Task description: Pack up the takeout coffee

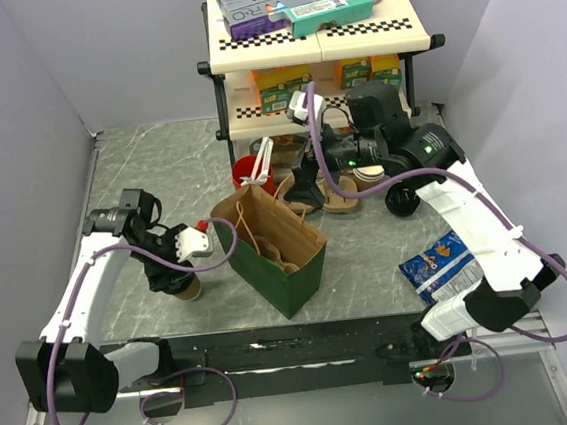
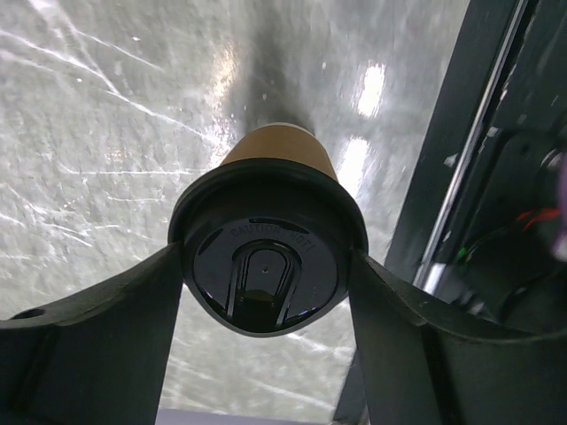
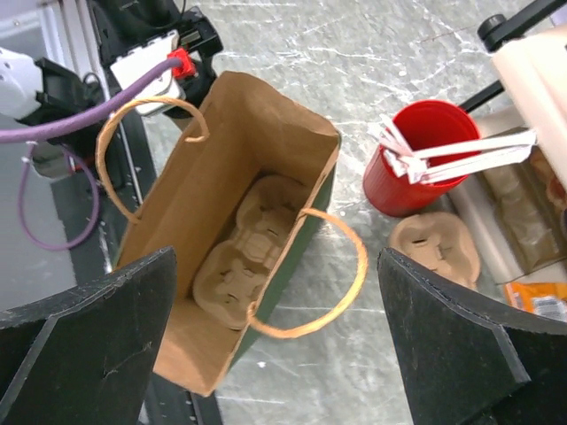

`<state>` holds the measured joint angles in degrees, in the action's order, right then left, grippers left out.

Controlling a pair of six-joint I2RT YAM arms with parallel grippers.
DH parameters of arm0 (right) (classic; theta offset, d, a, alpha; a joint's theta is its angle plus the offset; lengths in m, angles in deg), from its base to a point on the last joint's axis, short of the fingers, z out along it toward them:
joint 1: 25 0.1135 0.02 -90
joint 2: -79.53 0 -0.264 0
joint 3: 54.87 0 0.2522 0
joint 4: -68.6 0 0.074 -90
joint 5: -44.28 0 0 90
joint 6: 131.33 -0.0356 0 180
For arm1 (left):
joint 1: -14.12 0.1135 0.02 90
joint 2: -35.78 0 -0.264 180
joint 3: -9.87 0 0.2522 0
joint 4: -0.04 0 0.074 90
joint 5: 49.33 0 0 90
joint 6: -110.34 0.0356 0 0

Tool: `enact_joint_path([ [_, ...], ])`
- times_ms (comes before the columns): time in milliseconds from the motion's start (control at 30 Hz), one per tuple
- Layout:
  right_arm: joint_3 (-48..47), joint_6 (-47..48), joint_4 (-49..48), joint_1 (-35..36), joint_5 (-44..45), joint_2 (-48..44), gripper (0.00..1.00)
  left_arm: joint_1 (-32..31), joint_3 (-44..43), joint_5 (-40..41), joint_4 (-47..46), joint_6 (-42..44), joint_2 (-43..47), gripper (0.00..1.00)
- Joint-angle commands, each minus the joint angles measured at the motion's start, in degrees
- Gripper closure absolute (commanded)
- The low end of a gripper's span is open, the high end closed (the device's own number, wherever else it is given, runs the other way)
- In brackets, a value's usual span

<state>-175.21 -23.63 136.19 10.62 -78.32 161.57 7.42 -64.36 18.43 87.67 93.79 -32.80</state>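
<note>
The takeout coffee [image 1: 188, 288] is a brown paper cup with a black lid, at the left of the table beside the bag. My left gripper [image 1: 172, 271] is shut on it. In the left wrist view both fingers [image 2: 133, 319] press the lid's rim [image 2: 266, 274] above the marbled tabletop. The green paper bag [image 1: 278, 241] stands open in the middle with a pulp cup carrier [image 3: 248, 257] lying inside. My right gripper [image 1: 304, 184] is open and empty, hovering high near the bag, tilted toward it.
A red cup of stirrers [image 1: 251, 169] and a spare pulp carrier [image 3: 438, 248] sit behind the bag. A two-tier shelf cart [image 1: 316, 28] with boxes stands at the back. A blue chip bag [image 1: 439, 263] lies front right. A black rail [image 2: 461, 177] runs close beside the cup.
</note>
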Motion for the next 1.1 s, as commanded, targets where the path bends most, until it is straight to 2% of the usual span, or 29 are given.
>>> enact_joint_path([
  [0, 2.9, -6.8, -2.2, -0.4, 2.5, -3.3, 0.02, -0.2, -2.4, -5.8, -1.0, -11.2, 3.2, 0.99],
  [133, 6.5, -6.3, -0.4, -0.5, 3.7, -4.0, 0.04, -0.2, -3.5, -6.8, -2.1, -16.1, 5.7, 0.99],
  [333, 9.5, -5.2, 3.9, -0.5, -2.7, -2.3, 0.12, -0.2, -3.3, -5.8, -3.7, -21.5, 9.2, 0.99],
  [533, 9.6, -4.2, 5.4, -0.5, -2.2, 0.6, 0.23, -0.2, -3.6, -6.9, -2.8, -23.8, 11.4, 0.99],
  [667, 11.1, -3.1, 6.7, -0.5, -4.0, 1.9, 0.37, -0.2, -5.2, -5.4, -3.5, -24.7, 11.5, 0.99],
  [933, 12.3, -2.0, 8.3, -0.5, -2.6, 3.9, 0.51, -0.2, -7.9, -5.4, -4.7, -27.0, 11.4, 0.99],
  [1033, 11.8, -1.2, 8.8, -0.6, -2.3, 3.9, 0.67, -0.1, -8.8, -4.2, -6.1, -28.2, 11.8, 0.99],
  [1067, 11.6, -0.5, 8.9, -0.5, -2.2, 3.7, 0.8, 0.0, -9.1, -4.0, -6.4, -28.8, 11.8, 0.99],
])
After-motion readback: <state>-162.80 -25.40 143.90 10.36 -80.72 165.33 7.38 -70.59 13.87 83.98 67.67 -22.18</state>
